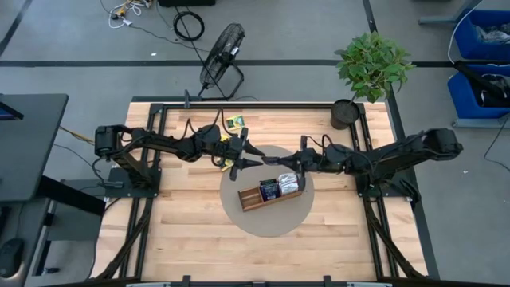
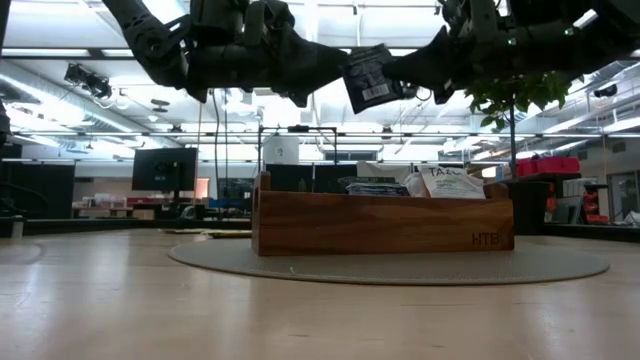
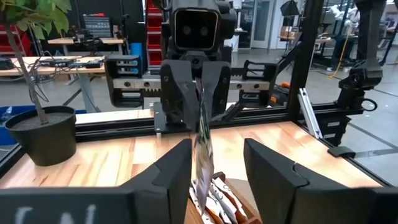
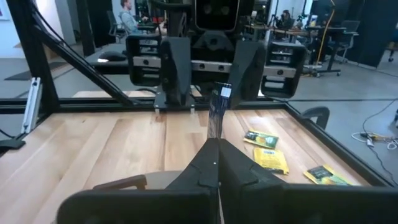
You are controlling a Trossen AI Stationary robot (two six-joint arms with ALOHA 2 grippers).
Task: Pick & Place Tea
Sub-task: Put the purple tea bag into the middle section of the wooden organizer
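A dark tea sachet (image 2: 372, 78) with a white barcode label hangs in the air above the brown wooden tray (image 2: 380, 225), between my two grippers. My right gripper (image 4: 215, 144), reaching in level from the table's right, is shut on it. My left gripper (image 3: 216, 149) faces it from the table's left and is open; its two fingers stand on either side of the sachet (image 3: 202, 155) without touching. The tray (image 1: 253, 199) rests on a round grey mat and holds several sachets (image 1: 279, 185). My right gripper pinches one edge of the dark sachet (image 4: 217, 132) between its two shut fingers. The fingers come in level from the table's right side. The sachet sticks out beyond the fingertips on edge, tilted, and is lifted clear above the tray.
Yellow-and-green sachets (image 4: 272, 160) lie loose on the far part of the table (image 1: 234, 122). A potted plant (image 1: 344, 114) stands at the far right corner. The round grey mat (image 1: 239, 215) lies under the tray. A fan (image 1: 223, 52) stands on the floor beyond the table.
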